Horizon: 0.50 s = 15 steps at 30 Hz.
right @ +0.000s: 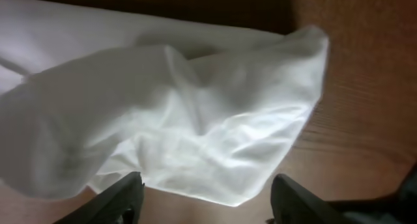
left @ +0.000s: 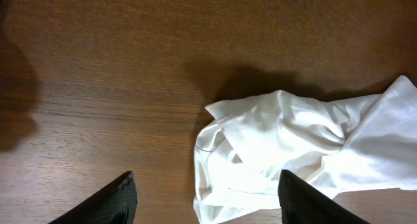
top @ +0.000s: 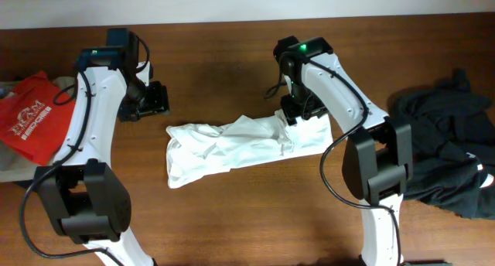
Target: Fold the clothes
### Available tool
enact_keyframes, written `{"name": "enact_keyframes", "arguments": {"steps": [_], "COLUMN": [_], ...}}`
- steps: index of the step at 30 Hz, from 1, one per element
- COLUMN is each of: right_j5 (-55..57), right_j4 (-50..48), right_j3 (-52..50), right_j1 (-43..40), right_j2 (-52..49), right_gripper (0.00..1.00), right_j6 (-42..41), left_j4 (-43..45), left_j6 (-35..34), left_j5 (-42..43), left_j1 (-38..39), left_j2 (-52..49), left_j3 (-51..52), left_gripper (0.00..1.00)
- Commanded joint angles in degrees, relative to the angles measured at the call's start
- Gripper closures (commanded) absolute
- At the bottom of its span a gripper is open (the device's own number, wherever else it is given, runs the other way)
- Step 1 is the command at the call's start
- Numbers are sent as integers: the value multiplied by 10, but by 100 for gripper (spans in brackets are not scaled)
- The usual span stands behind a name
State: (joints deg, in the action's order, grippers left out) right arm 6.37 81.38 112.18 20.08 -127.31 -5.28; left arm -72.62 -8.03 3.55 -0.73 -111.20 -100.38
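A crumpled white garment (top: pixel 240 144) lies across the middle of the wooden table; it also shows in the left wrist view (left: pixel 293 152) and the right wrist view (right: pixel 163 126). My left gripper (top: pixel 152 100) is open and empty, up and to the left of the garment's left end; its fingers (left: pixel 205 201) hover apart above that end. My right gripper (top: pixel 292 110) is open just above the garment's right end, its fingers (right: pixel 205 201) spread over a raised fold, holding nothing.
A pile of black clothes (top: pixel 445 154) lies at the right edge. A red bag with white print (top: pixel 31 115) sits at the left edge. Bare wood (top: pixel 255 219) runs along the front of the table.
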Motion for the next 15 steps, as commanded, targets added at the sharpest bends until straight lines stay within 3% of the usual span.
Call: {"name": "enact_keyframes", "arguments": {"steps": [1,4,8,11,15], "right_j5": [-43,-101,-312,-256,-111], "right_j4": [-24,-125,-202,-197,-127], "right_j3": [-5,-75,-141,-135,-49], "right_j1": [11,22,48,62,34], "right_j2": [2,2,2,2,3], "right_gripper": [36,38,38,34,30], "right_j6": [3,-9,121,117,51], "left_j4": [0,-1,-1,-4,-14], "left_j6": [-1,-1,-1,-1,-1], "left_j5": [-6,-6,-6,-6,-6], "left_j1": [-2,-2,-2,-2,-2], "left_j2": [0,0,0,0,0], "left_j3": [-2,-2,-2,-2,-2], "left_gripper": [31,31,31,31,22]}}
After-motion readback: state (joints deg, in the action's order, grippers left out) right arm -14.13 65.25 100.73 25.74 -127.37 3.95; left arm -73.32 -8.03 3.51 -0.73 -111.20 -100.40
